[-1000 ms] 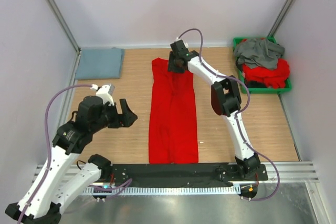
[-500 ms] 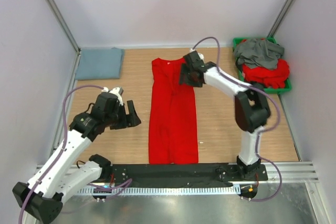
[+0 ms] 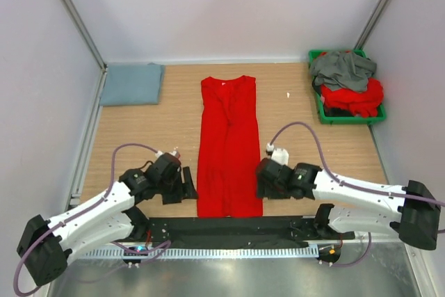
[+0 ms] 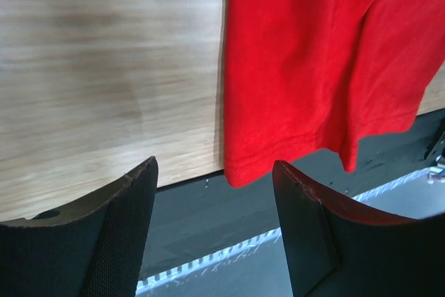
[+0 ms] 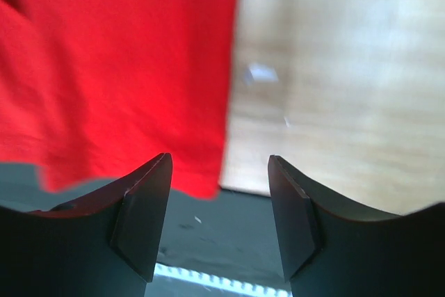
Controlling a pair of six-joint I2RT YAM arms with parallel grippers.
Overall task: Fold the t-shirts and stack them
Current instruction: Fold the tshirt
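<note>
A red t-shirt point(image 3: 229, 147) lies flat on the wooden table point(image 3: 306, 137) as a long narrow strip with its sides folded in, collar far, hem near. My left gripper point(image 3: 186, 187) is open and empty just left of its near left corner point(image 4: 243, 165). My right gripper point(image 3: 260, 184) is open and empty just right of its near right corner point(image 5: 205, 182). A folded blue-grey t-shirt point(image 3: 132, 83) lies at the far left. A dark grey t-shirt point(image 3: 342, 69) and red t-shirts point(image 3: 354, 97) are heaped in the bin.
A green plastic bin point(image 3: 325, 115) stands at the far right. A black strip point(image 3: 229, 227) and a metal rail run along the table's near edge. A small white scrap point(image 3: 288, 94) lies on the wood. Walls close in the left, right and back.
My right gripper has left the shirt's collar and come down to its near right corner. My left gripper has moved nearer and lower to the near left corner. The collar end now lies flat.
</note>
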